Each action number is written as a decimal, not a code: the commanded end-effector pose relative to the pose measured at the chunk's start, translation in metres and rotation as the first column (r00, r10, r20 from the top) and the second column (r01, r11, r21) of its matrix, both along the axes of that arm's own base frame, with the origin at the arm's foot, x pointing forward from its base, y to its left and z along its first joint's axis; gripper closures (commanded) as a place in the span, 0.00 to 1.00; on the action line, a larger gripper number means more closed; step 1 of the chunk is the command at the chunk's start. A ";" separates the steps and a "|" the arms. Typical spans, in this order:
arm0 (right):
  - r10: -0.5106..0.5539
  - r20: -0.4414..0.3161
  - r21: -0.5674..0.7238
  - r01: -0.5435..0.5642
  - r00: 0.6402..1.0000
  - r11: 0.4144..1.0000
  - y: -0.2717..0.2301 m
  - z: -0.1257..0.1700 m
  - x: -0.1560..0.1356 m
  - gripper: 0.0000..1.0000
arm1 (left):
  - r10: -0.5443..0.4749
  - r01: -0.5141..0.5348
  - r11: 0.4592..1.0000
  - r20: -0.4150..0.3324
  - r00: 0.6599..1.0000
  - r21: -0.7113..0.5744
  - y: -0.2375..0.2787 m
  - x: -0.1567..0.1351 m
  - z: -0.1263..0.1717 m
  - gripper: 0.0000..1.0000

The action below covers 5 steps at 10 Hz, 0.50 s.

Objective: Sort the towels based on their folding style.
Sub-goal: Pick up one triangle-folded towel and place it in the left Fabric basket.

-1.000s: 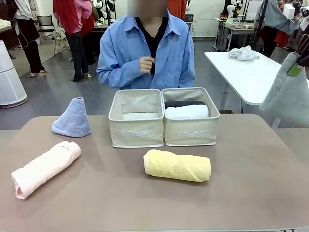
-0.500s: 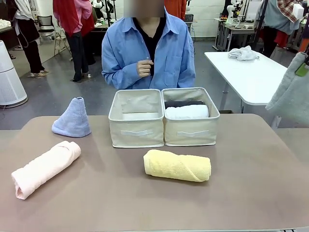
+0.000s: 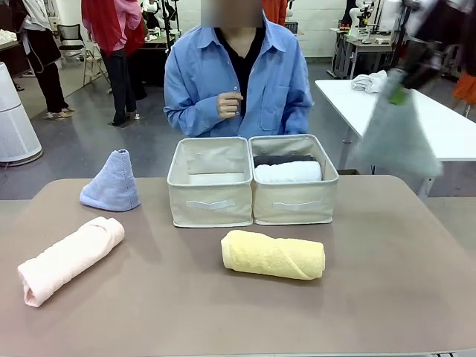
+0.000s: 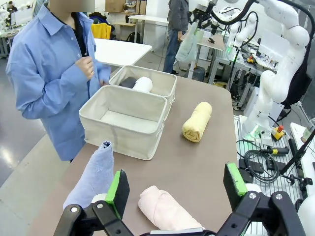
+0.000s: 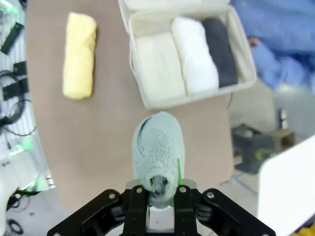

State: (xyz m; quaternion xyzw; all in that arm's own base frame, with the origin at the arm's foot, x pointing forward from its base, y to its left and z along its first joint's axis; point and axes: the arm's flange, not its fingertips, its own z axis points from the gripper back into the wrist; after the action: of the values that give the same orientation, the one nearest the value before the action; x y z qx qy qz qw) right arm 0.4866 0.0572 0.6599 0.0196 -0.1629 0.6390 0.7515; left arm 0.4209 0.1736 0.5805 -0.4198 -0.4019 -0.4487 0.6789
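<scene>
Front view: grey-green towel (image 3: 398,134) motion-smeared, folds unreadable. Right hand (image 3: 401,85) clamped on its top: dark blur, fingers not separable. Dark grey towel (image 3: 283,159) mostly hidden behind white towel (image 3: 288,172) and bin (image 3: 294,202) wall.
Left wrist view: pink towel (image 4: 162,211) near end hidden by left hand (image 4: 176,186), jaws wide apart; lavender-blue towel (image 4: 93,174) base behind same hand.
Right wrist view: second bin (image 5: 172,4) cut off by top edge; person's sleeve (image 5: 290,54) blurred.

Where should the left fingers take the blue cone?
Near its narrow top, coming straight down from above. The blue cone stands upright on its wide base, tapering to a tip slim enough for the open left fingers to straddle; lower down it flares wide.
</scene>
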 end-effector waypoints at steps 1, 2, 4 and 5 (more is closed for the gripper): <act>0.052 0.017 -0.074 -0.050 0.999 0.996 0.040 0.022 0.030 0.82 | 0.002 -0.001 1.000 0.020 1.000 -0.018 0.000 -0.002 0.001 0.00; 0.079 -0.001 -0.116 -0.078 0.997 0.990 0.057 0.022 0.033 0.82 | 0.002 -0.001 1.000 0.020 1.000 -0.018 0.000 -0.002 0.001 0.00; -0.106 -0.137 -0.350 0.052 0.985 0.935 0.007 0.018 -0.026 0.82 | 0.002 -0.001 1.000 0.020 1.000 -0.018 0.000 -0.002 0.001 0.00; -0.233 -0.089 -0.337 0.191 0.969 0.922 -0.043 0.018 -0.097 0.82 | 0.002 -0.001 1.000 0.020 1.000 -0.018 0.000 -0.002 0.001 0.00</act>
State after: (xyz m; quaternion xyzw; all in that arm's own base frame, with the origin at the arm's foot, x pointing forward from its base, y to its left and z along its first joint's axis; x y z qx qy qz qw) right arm 0.4666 0.0631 0.6761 -0.0633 -0.0237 0.6209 0.7810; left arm 0.4212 0.1740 0.5800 -0.4200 -0.4017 -0.4482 0.6793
